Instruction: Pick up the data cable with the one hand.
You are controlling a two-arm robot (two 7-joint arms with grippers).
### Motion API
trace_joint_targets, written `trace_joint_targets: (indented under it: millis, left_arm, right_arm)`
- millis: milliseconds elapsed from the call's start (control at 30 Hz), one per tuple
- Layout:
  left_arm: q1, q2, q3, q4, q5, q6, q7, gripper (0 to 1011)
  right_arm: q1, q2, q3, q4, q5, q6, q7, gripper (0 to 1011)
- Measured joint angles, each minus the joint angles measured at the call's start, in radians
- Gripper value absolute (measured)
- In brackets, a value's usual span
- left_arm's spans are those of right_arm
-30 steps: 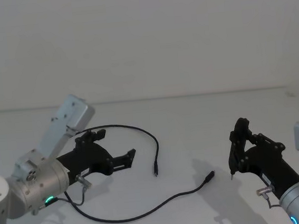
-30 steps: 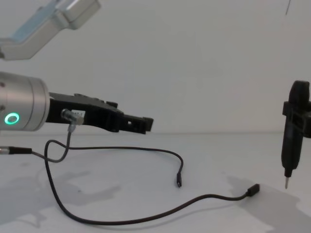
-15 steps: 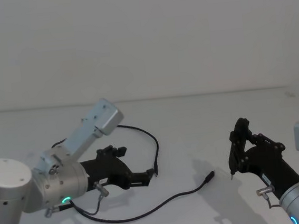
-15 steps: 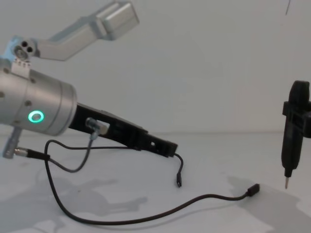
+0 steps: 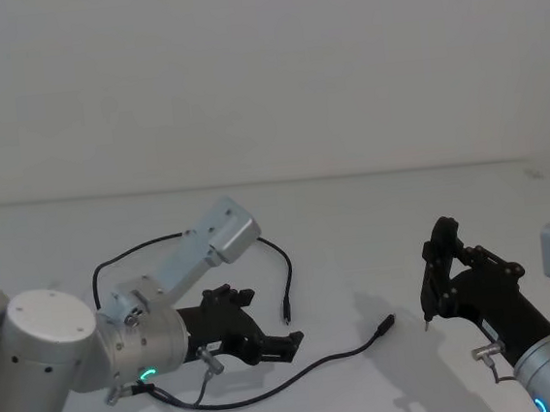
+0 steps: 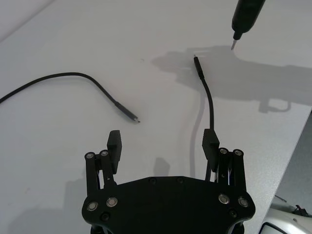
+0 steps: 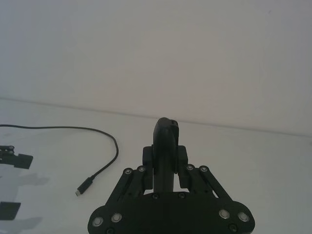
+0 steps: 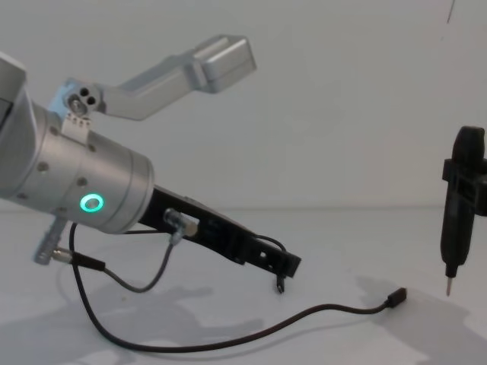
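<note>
On white table [image 5: 355, 227], data cable [image 6: 210, 107] lies just beside left tool [image 6: 162, 144].

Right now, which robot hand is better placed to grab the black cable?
Left. The left gripper is open, low over the table, with the data cable at one fingertip. The right gripper hangs shut, off to the side.

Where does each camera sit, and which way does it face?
Head view: up high, looking down; left gripper by the data cable, right gripper parked.
Chest view: lower, looking across the table; left arm large.
Left wrist view: behind the left gripper's open jaws, facing the table.
Right wrist view: behind the right gripper, facing the wall.
All show the data cable.
</note>
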Motion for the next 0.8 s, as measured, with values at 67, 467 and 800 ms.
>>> trace_joint_targets:
  millis: [67, 467, 800]
  left_arm:
    - [-0.005, -0.005, 0.009, 0.008, 0.006, 0.0, -0.004, 1001]
    - [-0.034, -0.037, 0.05, 0.053, 0.032, -0.005, -0.028, 1001]
    - [-0.056, -0.062, 0.079, 0.089, 0.051, -0.01, -0.051, 1001]
  right_arm:
    - [0.0, 0.0, 0.0, 0.0, 0.0, 0.0, 0.0, 279]
    - [0.0, 0.0, 0.0, 0.0, 0.0, 0.0, 0.0, 279]
    - [0.0, 0.0, 0.0, 0.0, 0.0, 0.0, 0.0, 279]
